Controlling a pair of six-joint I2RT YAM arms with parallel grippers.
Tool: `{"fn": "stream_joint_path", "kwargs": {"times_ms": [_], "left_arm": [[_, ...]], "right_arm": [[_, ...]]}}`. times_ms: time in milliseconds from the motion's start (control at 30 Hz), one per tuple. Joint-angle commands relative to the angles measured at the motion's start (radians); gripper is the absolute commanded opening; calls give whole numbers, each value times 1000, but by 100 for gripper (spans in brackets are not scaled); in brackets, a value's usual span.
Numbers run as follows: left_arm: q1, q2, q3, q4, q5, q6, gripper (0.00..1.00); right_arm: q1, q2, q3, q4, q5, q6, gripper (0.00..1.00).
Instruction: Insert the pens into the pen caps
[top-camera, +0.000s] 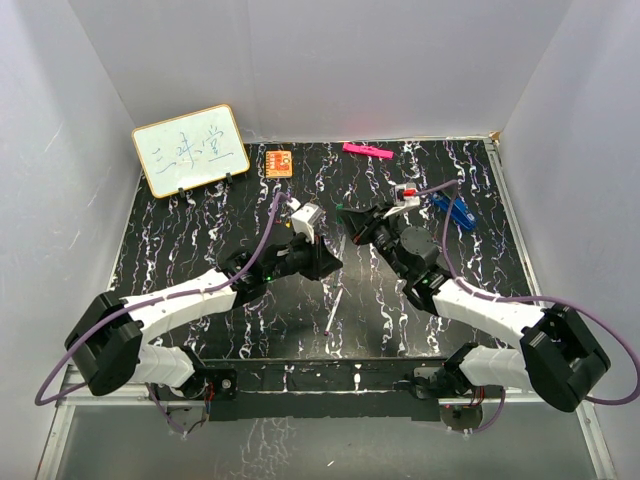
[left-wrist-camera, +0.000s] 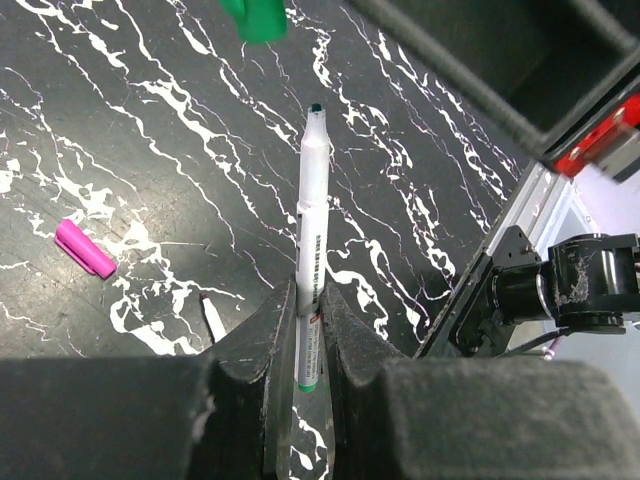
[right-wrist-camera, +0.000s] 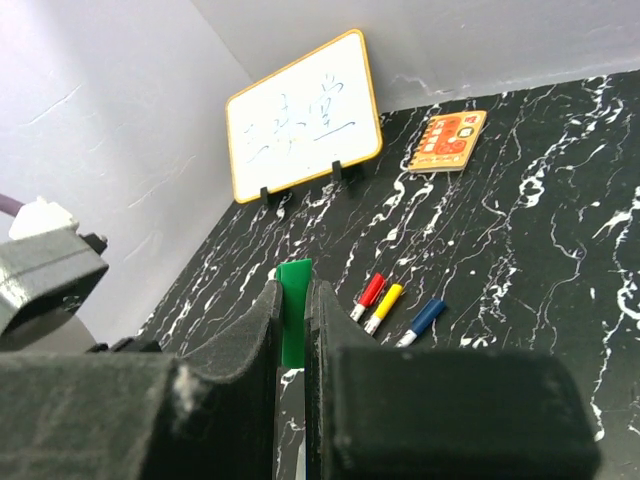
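My left gripper (left-wrist-camera: 308, 296) is shut on the green pen (left-wrist-camera: 312, 210), whose dark tip points up at the green cap (left-wrist-camera: 256, 18) with a small gap between them. My right gripper (right-wrist-camera: 293, 287) is shut on that green cap (right-wrist-camera: 294, 300). In the top view the two grippers, left (top-camera: 325, 258) and right (top-camera: 358, 228), face each other above mid-table. An uncapped pen (top-camera: 335, 308) lies on the table below them; its tip (left-wrist-camera: 211, 318) also shows in the left wrist view. A purple cap (left-wrist-camera: 85, 248) lies loose. Red (right-wrist-camera: 368, 294), yellow (right-wrist-camera: 385, 305) and blue (right-wrist-camera: 423, 320) capped pens lie side by side.
A whiteboard (top-camera: 190, 150) stands at the back left, with an orange card (top-camera: 279, 162) beside it. A flat pink bar (top-camera: 367, 151) lies at the back edge. Blue clip pieces (top-camera: 455, 210) lie right of the right gripper. White walls enclose the table.
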Motion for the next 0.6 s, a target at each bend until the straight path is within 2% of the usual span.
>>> {"fn": "stream_joint_path", "kwargs": {"times_ms": [0,567], "left_arm": [[5,-49,-10,64,-15,-18,0],[5,-50,-25,80,-39,-42,0]], "right_arm": [[0,-28,-36,139,-47,34,0],[0,-62,-62,182,-7,31,0]]}}
